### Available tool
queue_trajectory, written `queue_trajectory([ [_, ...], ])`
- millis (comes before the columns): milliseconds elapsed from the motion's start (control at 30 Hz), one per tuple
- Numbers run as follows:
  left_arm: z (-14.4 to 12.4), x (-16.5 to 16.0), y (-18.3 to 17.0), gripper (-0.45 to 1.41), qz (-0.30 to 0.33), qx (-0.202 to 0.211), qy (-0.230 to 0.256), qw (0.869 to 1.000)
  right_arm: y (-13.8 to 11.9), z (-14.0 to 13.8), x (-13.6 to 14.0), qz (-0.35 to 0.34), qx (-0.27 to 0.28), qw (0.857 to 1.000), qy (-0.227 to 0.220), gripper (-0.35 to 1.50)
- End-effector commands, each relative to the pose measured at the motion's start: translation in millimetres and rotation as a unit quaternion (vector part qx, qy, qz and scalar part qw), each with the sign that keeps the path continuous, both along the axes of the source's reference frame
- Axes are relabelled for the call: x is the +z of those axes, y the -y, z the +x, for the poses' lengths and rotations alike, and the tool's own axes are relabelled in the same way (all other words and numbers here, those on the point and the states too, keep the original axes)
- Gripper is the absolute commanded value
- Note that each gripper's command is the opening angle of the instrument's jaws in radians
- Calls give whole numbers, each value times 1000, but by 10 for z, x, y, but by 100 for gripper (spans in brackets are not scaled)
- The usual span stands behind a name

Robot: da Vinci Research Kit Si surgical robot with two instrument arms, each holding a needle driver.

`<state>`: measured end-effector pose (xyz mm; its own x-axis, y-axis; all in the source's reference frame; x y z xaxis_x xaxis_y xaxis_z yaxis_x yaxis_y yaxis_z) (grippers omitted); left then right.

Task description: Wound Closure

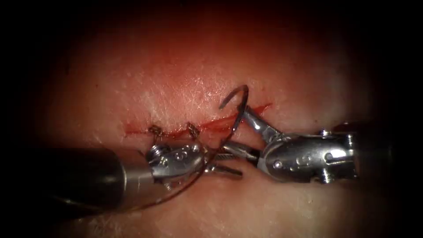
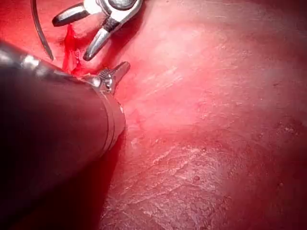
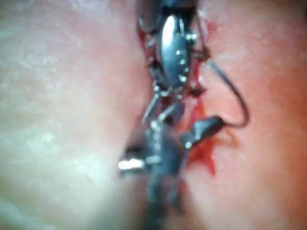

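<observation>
Right now your right tool [image 1: 246, 132] has its fingers [image 1: 257, 123] spread wide, one reaching up across the right end of the cut [image 1: 202, 127], the other lying low toward your left tool; they grip nothing. The needle [image 1: 240, 103] stands arched just above that upper finger, at the right part of the cut; its pointed end is free in the air to the left, and its lower stretch runs down past the cut, though you cannot tell whether it sits in the tissue [image 1: 185, 75]. Your left tool [image 1: 222, 165] lies below the cut with its fingers [image 1: 229, 169] slightly parted, and whether they hold the thread [image 1: 176, 194] cannot be told. That thread sweeps from the needle down past them. Two stitches [image 1: 155, 130] already cross the cut's left part.
</observation>
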<state>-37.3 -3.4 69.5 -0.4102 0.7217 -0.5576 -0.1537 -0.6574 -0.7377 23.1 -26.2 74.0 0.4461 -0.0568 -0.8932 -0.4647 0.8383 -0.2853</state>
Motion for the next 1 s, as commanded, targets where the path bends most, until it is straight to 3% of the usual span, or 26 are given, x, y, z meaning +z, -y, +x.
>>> queue_trajectory([
  [33, -5, 7, 4, 36, 1, 1, 1, 1000, 1, -2, -1, -2, 8, 1000, -2, 122],
  [200, -5, 7, 4, 36, 1, 1, 1, 1000, -3, -15, -15, -3, 27, 1000, 2, 115],
  [467, -5, 7, 4, 36, 1, 1, 1, 1000, -16, -17, -11, -4, 24, 1000, 2, 117],
  [1000, -6, 8, 5, 36, 0, 0, 0, 1000, -43, 7, -10, -3, 13, 1000, -13, 117],
])
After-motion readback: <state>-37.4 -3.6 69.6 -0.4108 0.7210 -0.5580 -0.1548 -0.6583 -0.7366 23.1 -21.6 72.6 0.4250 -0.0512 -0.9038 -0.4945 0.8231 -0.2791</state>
